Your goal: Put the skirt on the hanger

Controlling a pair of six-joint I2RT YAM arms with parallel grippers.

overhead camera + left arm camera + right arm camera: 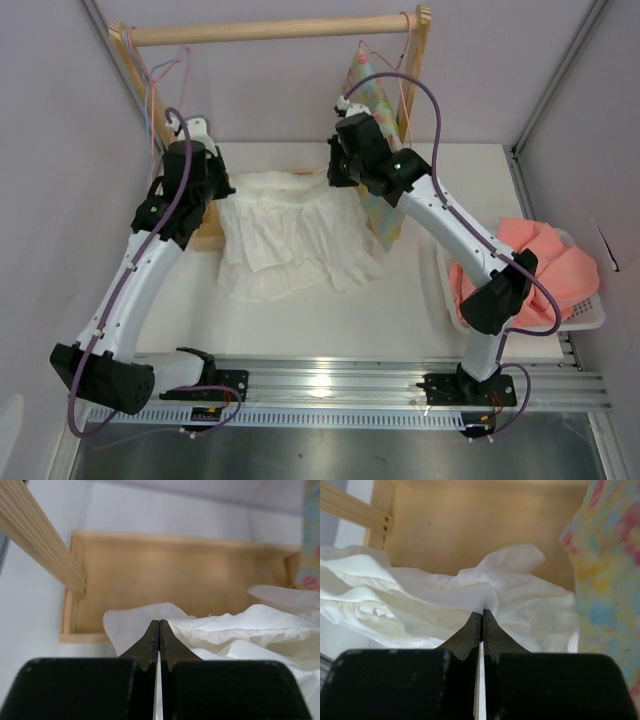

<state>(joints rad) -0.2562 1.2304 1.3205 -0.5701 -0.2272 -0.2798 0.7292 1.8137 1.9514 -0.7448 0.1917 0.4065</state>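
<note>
**Both grippers pinching the top edge of a white skirt before a wooden rack**

From above: a white skirt [290,235], finely pleated with a ruffled hem, held up rumpled above the white table [330,325]. Hem toward the arm bases, top edge at the far side high above the foot of a wooden clothes rack [270,30]. One arm reaching to each far corner of the skirt.

At the far left corner, the left gripper [159,622]. Black fingers [147,642] pressed flat together, with a thin sliver of white fabric caught between them and more skirt billowing to the right of the tips. Just beyond, the rack's shallow wooden base tray [175,580] and one slanted wooden leg [40,540].

At the far right corner, the right gripper [482,612], likewise closed tight. Skirt edge bunched into a small peak right at the fingertips, white folds trailing off to the left. Immediately to the right, a pastel floral garment [605,580], hanging from the right end of the rack's rod.

The hanger [153,120]: thin pink wire, hanging at the left end of the rod, above and behind the left arm and apart from the skirt. Too fine in the overhead view to trace its full outline.

At the table's right edge, a white basket [590,322] heaped with salmon-pink cloth [560,260], partly hidden behind the right arm and well apart from the skirt.
</note>
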